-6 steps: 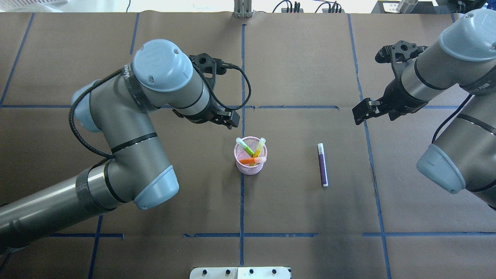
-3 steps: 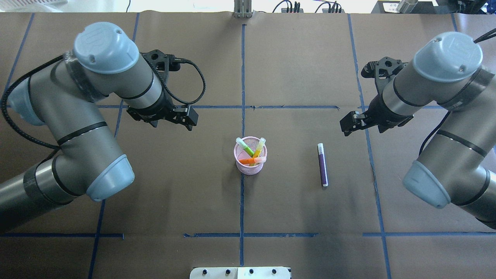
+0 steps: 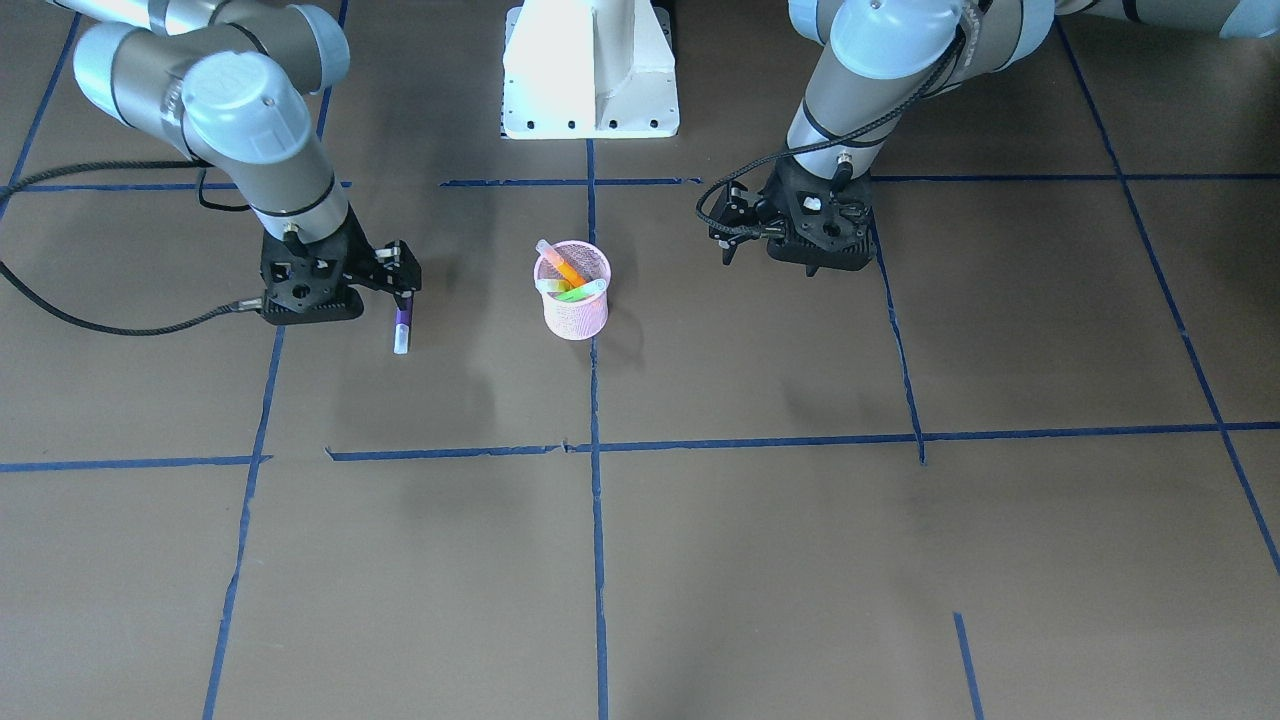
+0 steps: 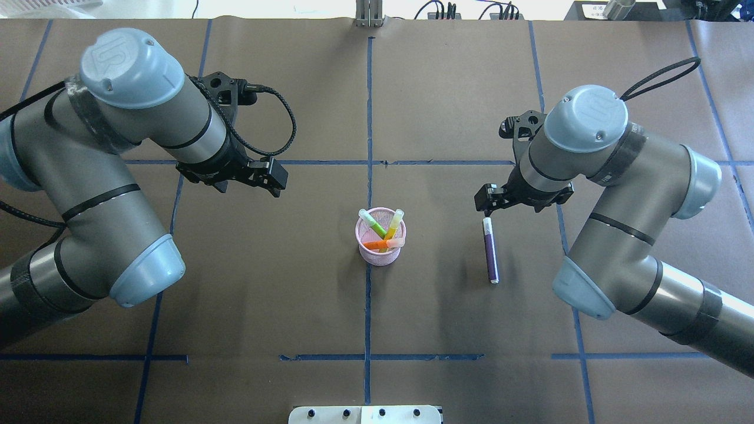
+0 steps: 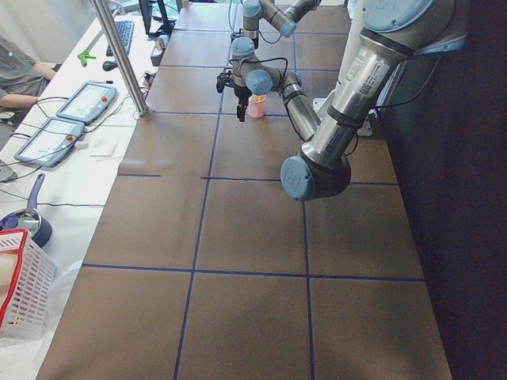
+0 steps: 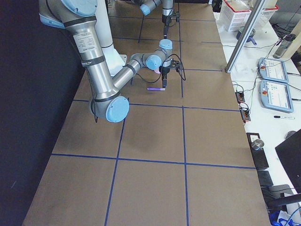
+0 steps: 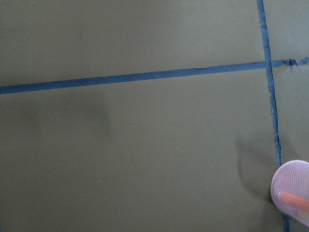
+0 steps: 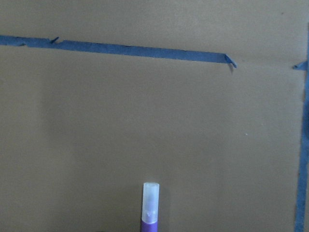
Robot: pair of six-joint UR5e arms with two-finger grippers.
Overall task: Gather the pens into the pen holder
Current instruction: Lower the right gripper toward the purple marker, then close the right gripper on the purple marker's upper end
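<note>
The pink mesh pen holder (image 4: 381,254) stands mid-table and holds a green pen (image 4: 372,224), an orange pen (image 4: 377,243) and a yellowish pen (image 4: 393,227). It also shows in the front view (image 3: 573,315) and at the corner of the left wrist view (image 7: 292,191). The purple pen (image 4: 490,253) lies flat to the holder's right, pale cap pointing away from me. My right gripper (image 4: 486,203) hovers just beyond that cap end, looks open and is empty. The right wrist view shows the cap (image 8: 150,193) at its bottom edge. My left gripper (image 4: 275,176) looks open and empty, left of the holder.
Brown paper with blue tape lines (image 4: 368,118) covers the table. The robot's white base (image 3: 590,70) is at the table's near edge. A white basket (image 5: 20,293) and teach pendants (image 6: 273,70) lie off the table's ends.
My left arm has pulled back to the left, away from the holder. My right arm has swung in leftward and its gripper has come down to the purple pen's cap end.
</note>
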